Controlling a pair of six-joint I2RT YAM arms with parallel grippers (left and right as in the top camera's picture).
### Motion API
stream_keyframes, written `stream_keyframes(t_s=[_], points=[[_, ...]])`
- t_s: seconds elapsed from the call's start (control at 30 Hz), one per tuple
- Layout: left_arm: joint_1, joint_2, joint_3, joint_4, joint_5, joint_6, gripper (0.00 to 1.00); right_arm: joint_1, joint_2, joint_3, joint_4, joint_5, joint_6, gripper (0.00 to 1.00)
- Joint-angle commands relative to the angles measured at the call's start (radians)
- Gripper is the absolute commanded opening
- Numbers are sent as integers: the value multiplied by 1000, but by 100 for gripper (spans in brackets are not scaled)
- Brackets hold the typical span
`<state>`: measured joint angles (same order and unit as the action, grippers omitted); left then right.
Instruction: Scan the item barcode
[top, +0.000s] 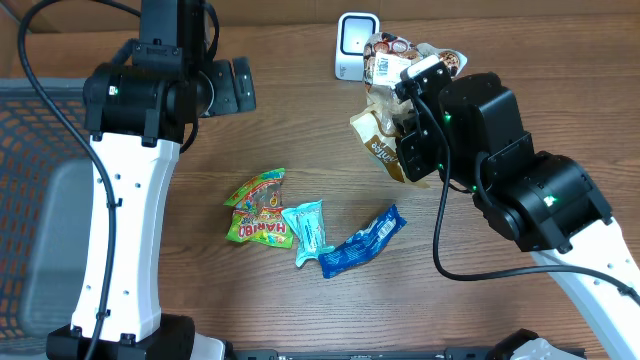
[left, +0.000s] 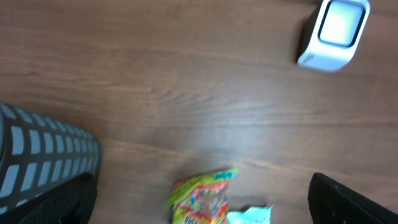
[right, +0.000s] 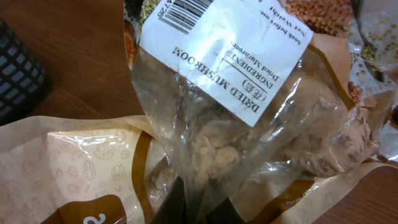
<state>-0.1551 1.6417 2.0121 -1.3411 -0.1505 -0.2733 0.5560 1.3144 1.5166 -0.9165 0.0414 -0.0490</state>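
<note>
The dried mushroom bag (top: 388, 58) is pinched in the closed right gripper (top: 412, 78) at the far side, just beside the scanner (top: 353, 45); the left gripper (top: 236, 88) is seen open and empty. The barcode label (right: 186, 11) should be turned flat toward the scanner window.

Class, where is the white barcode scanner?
Overhead view: the white scanner stands at the table's far edge, right of centre, immediately left of the dried mushroom bag.

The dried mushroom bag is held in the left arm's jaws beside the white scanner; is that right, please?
Not quite: the dried mushroom bag is held in the right arm's jaws, not the left's, beside the white scanner, as the overhead view shows.
</note>
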Motion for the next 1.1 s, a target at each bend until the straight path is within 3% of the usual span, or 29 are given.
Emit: stream_keyframes(t_s=[0.0,0.33,0.67,1.07], points=[[5,-29,23,-28,8,77,100,-1,10,28,7,6,-5,4],[5,-117,26,-123,-143,97,100,-1,96,27,16,-2,-5,4],[4,-101,26,-114,-145,97,100,-1,309,27,16,0,-13,4],[4,-99,26,-114,-145,97,100,10,608,26,24,214,-115,4]])
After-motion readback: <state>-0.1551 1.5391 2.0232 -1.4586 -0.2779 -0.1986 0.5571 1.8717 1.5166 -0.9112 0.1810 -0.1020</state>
